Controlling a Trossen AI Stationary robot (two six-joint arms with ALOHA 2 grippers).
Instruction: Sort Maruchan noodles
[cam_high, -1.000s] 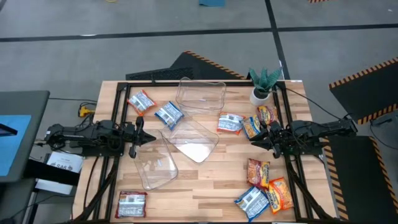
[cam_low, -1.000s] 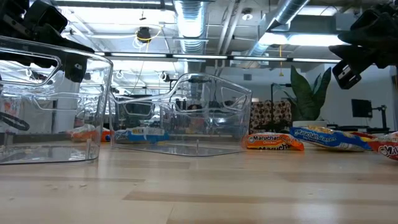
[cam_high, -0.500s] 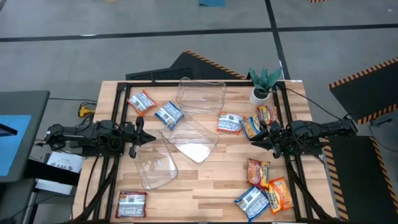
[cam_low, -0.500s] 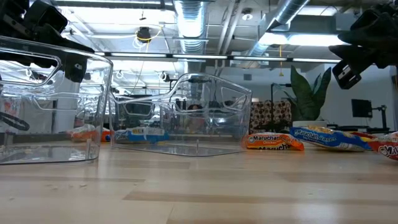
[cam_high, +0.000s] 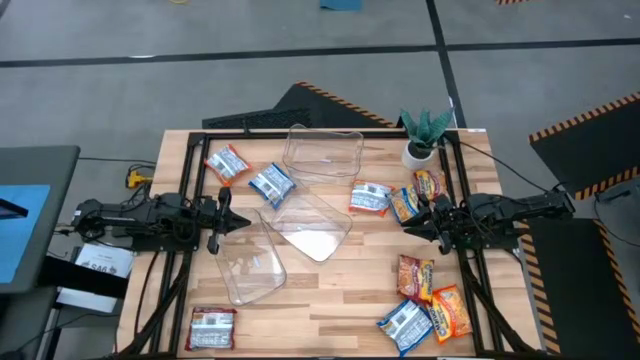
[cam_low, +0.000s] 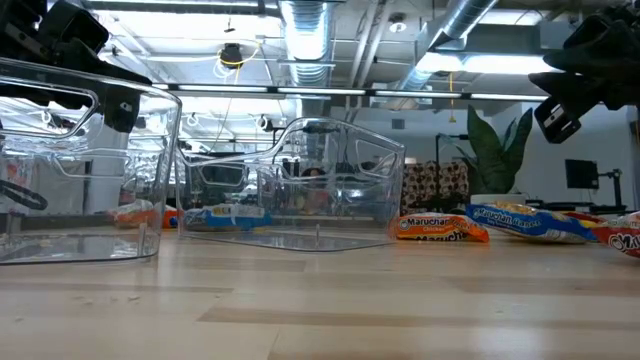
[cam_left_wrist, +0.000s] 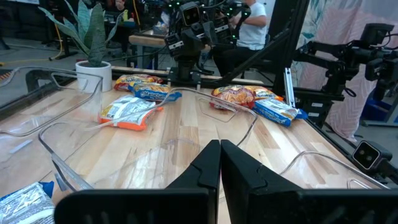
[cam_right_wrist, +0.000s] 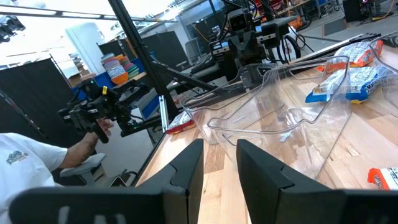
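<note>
Several Maruchan noodle packets lie flat on the wooden table. In the high view a red-and-white one and a blue-and-white one sit far left, another red-and-white one near left. Blue and orange ones lie by the right arm; orange and blue ones lie near right. My left gripper hovers shut at the table's left. My right gripper hovers open at the right. Neither touches anything.
Three clear plastic bins take up the table's middle: one upright at the far side, one upright in the centre, one upright near my left gripper. A potted plant stands at the far right corner. A person is beyond the table.
</note>
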